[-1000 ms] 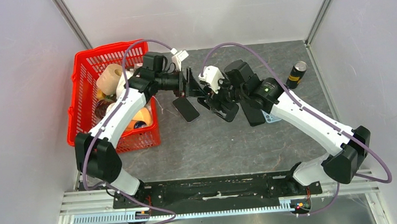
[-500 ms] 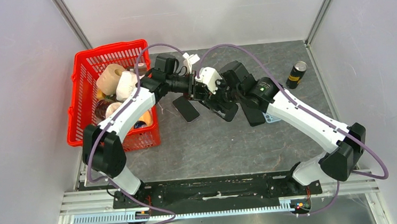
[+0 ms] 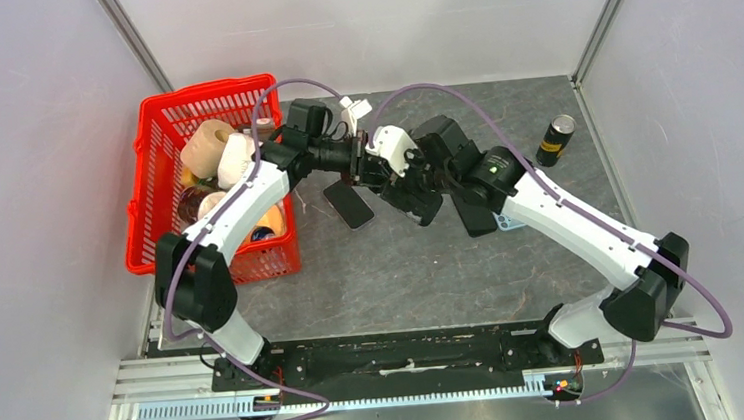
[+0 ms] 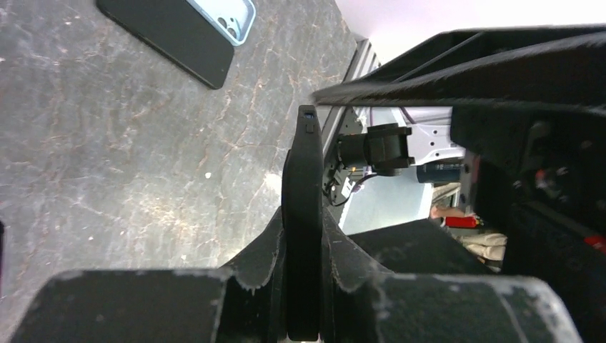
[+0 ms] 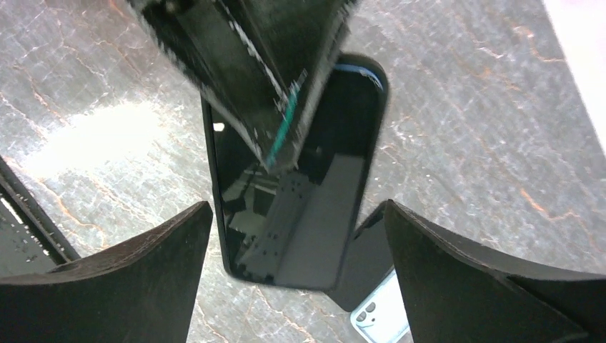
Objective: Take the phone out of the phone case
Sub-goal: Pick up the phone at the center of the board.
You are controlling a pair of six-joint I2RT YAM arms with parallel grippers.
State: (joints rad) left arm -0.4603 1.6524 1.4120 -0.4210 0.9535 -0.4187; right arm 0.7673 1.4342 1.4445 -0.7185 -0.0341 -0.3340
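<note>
holding thin black slab point(image 4: 303, 186), probably cased phone, in clamped left fingers point(image 4: 270, 266); right fingers point(image 5: 457, 279) wide, empty. stiff, slick: pinch long edges.

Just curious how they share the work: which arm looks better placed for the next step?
Left, likely: the left claw is clamped on a thin dark slab, while the right claw stands open and empty facing that slab in the air.

Grey table point(image 3: 403, 278) — phone point(image 3: 349, 204), basket point(image 3: 200, 91), can point(image 3: 556, 139)
</note>
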